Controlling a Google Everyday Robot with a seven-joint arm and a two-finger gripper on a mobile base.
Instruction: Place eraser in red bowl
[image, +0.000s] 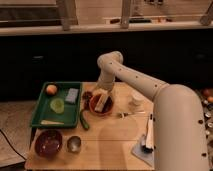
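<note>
Apparently the task is almost done, because the gripper (102, 98) hangs directly over the red bowl (93, 104) and the eraser (103, 102) appears inside the bowl between its fingers, so mainly withdrawing seems left.

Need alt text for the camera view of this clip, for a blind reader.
The robot's gripper reaches down over the red bowl on a wooden table, with the pale eraser in the bowl. A green tray sits left; a maroon bowl and metal cup sit in front.
</note>
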